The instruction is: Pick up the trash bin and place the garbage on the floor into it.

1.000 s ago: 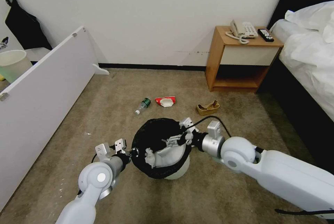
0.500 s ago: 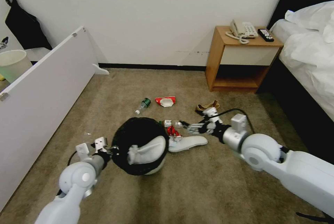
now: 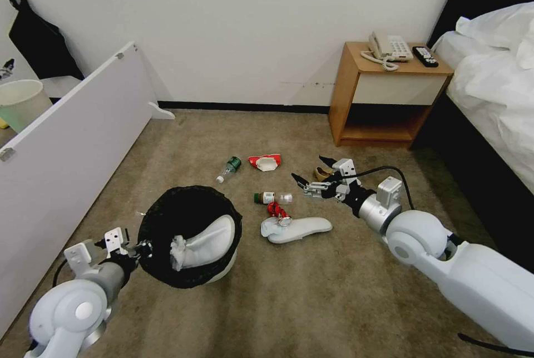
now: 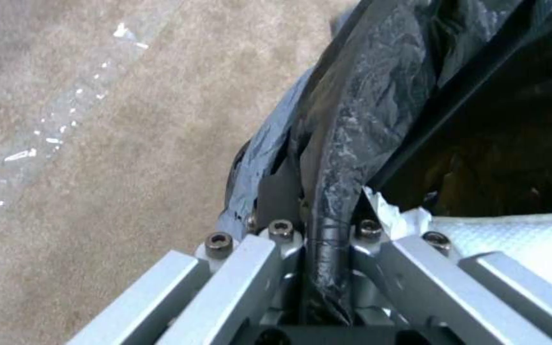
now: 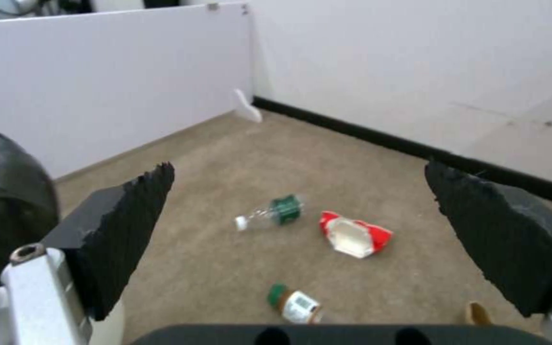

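The trash bin (image 3: pixel 167 219), white with a black bag over its rim, hangs tilted at lower left, and a white slipper (image 3: pixel 204 242) lies inside it. My left gripper (image 3: pixel 140 248) is shut on the bin's bagged rim (image 4: pixel 327 191). The right gripper (image 3: pixel 309 169) stands open above the carpet, just in front of a brown paper bag (image 3: pixel 321 172). Garbage on the floor: a clear bottle (image 3: pixel 228 168), a red-and-white wrapper (image 3: pixel 265 162), a small bottle (image 3: pixel 271 197), a red crushed can (image 3: pixel 276 211) and a second white slipper (image 3: pixel 297 229).
A wooden nightstand (image 3: pixel 356 77) with a phone and a remote stands against the back wall, with the bed (image 3: pixel 495 96) to its right. A white board (image 3: pixel 67 152) leans along the left side, and a pale green bin (image 3: pixel 19 102) sits behind it.
My left arm carried the bin leftward and nearer to me. The right gripper came out of the bin, left the slipper inside, and swung right and away, open.
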